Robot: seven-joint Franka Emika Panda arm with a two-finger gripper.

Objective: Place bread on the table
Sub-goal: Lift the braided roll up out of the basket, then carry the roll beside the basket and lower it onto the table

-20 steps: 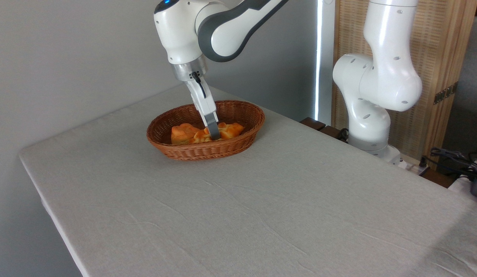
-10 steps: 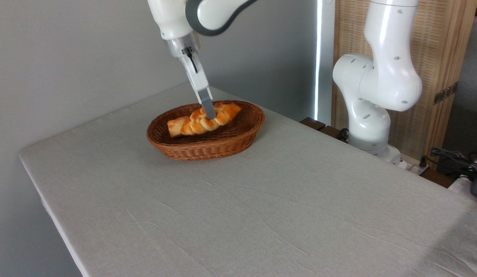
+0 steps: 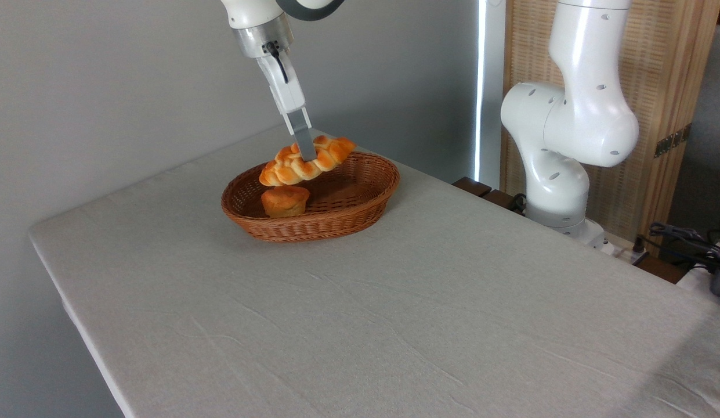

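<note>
got my gripper (image 3: 306, 155) clamped round the middle of the bread (image 3: 307, 161), hanging over the basket (image 3: 360, 217), long axis tilted up to the right, bare table (image 3: 429, 313) down front

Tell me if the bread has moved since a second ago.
Yes. The bread, gripped by the gripper, has risen from inside the basket to above its rim, uncovering a bun.

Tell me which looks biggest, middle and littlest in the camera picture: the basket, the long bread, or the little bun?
1. The basket, by far the widest.
2. The long bread, held up in the gripper, about half the basket's length.
3. The little bun, sitting in the basket, clearly the smallest.
</note>
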